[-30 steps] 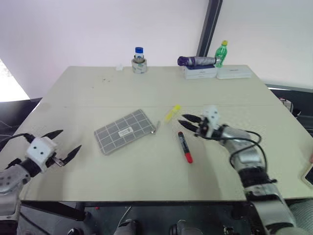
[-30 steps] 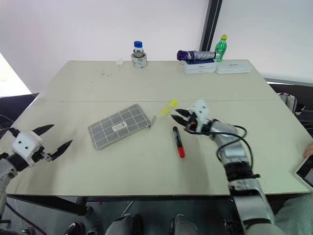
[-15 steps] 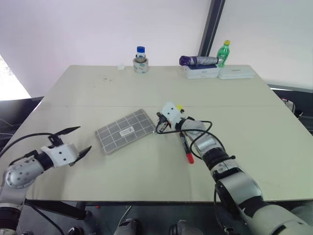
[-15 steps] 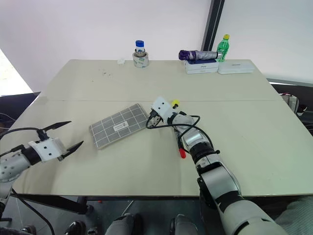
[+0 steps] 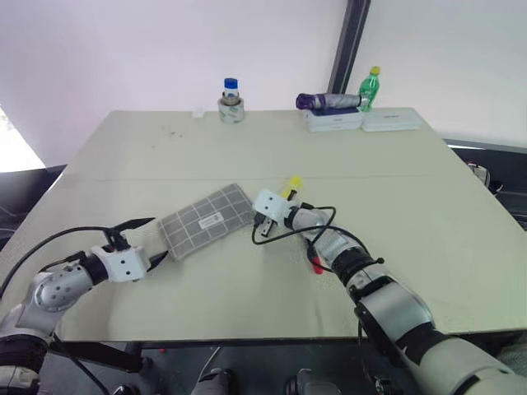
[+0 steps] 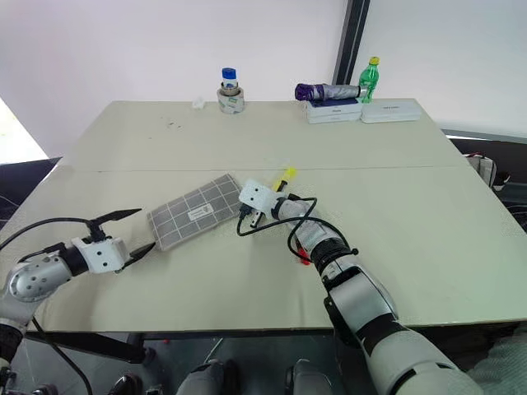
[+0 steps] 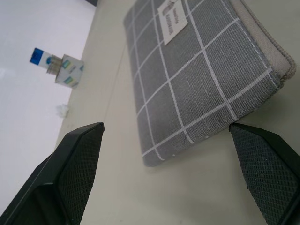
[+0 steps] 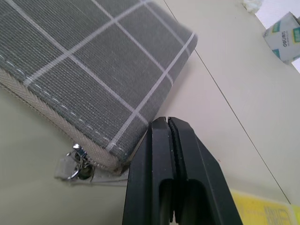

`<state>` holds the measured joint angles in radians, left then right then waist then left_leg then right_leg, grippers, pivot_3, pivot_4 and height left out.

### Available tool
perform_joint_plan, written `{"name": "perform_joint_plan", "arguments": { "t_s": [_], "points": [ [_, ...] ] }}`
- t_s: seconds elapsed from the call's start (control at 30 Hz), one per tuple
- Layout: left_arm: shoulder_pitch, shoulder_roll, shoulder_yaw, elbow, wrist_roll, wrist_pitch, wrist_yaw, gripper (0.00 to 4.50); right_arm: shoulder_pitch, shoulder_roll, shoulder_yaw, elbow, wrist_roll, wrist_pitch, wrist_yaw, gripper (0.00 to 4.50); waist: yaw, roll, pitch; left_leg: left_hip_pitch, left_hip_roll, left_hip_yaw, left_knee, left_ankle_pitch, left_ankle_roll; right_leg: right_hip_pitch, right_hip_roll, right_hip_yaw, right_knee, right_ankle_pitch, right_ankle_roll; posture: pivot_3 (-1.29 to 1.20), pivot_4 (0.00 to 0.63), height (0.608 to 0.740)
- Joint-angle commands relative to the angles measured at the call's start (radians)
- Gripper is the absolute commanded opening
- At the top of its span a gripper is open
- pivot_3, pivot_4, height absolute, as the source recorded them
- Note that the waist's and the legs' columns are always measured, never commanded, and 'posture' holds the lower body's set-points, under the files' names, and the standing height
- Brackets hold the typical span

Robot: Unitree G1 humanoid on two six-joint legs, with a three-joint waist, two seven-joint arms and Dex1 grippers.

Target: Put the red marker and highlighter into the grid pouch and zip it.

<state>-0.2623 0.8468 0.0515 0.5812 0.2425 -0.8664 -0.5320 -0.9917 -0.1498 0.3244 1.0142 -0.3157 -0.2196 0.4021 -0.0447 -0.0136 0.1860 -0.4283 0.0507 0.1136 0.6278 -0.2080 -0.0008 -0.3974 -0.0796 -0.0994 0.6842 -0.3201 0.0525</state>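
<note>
The grey grid pouch lies flat near the table's middle, zipper edge along its front side and pull at its right end. My right gripper is shut on the zipper pull's strap, its tips beside that right corner, next to the pull. My left gripper stands open at the pouch's left end, and that end lies just ahead between its fingers. The yellow highlighter lies right of the pouch, behind my right wrist. The red marker is mostly hidden under my right forearm; its red end shows.
At the table's far edge stand a blue-capped jar in a tape roll, a purple folded umbrella on white boxes, and a green bottle. A black cable loops off my right wrist.
My right gripper has swung left from beside the marker to the pouch's zipper corner. My left gripper has moved right up to the pouch's left end.
</note>
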Motion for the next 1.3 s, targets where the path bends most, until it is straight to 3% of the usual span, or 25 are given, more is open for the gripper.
{"name": "perform_joint_plan", "arguments": {
  "t_s": [0.03, 0.4, 1.17, 1.23, 1.3],
  "points": [
    [-0.013, 0.025, -0.021, 0.015, 0.017, -0.043, 0.014, 4.50, 0.000, 0.000, 0.001, -0.008, -0.011, -0.023, -0.013, 0.04, 0.000, 0.000, 0.000, 0.000, 0.000, 0.000, 0.000, 0.000, 0.000, 0.000, 0.000, 0.000, 0.000, 0.000, 0.000, 0.00, 0.150, 0.737],
    [0.004, 0.057, -0.059, 0.028, -0.001, -0.089, -0.006, 4.50, -0.017, -0.008, -0.006, 0.008, -0.021, -0.029, -0.024, 0.04, 0.000, 0.000, 0.000, 0.000, 0.000, 0.000, 0.000, 0.000, 0.000, 0.000, 0.000, 0.000, 0.000, 0.000, 0.000, 0.00, 0.150, 0.737],
    [-0.156, -0.018, -0.178, 0.182, 0.077, -0.125, 0.054, 4.50, 0.010, -0.003, 0.002, -0.006, -0.029, -0.034, -0.019, 0.04, 0.004, 0.000, 0.000, 0.001, 0.000, 0.000, 0.002, 0.000, 0.000, 0.001, 0.000, 0.000, 0.001, 0.000, 0.000, 0.00, 0.150, 0.737],
    [-0.156, -0.022, -0.184, 0.191, 0.054, -0.127, 0.033, 3.97, 0.011, -0.005, 0.003, -0.005, -0.030, -0.035, -0.020, 0.00, 0.004, 0.000, 0.000, 0.001, 0.000, 0.000, 0.002, 0.000, 0.000, 0.001, 0.000, 0.000, 0.001, 0.000, 0.000, 0.00, 0.150, 0.737],
    [-0.150, -0.024, -0.184, 0.188, 0.037, -0.130, 0.025, 3.16, 0.012, -0.006, 0.003, -0.007, -0.030, -0.035, -0.019, 0.00, 0.004, 0.000, 0.000, 0.001, 0.000, 0.000, 0.002, 0.000, 0.000, 0.001, 0.000, 0.000, 0.001, 0.000, 0.000, 0.00, 0.150, 0.737]
  ]
}}
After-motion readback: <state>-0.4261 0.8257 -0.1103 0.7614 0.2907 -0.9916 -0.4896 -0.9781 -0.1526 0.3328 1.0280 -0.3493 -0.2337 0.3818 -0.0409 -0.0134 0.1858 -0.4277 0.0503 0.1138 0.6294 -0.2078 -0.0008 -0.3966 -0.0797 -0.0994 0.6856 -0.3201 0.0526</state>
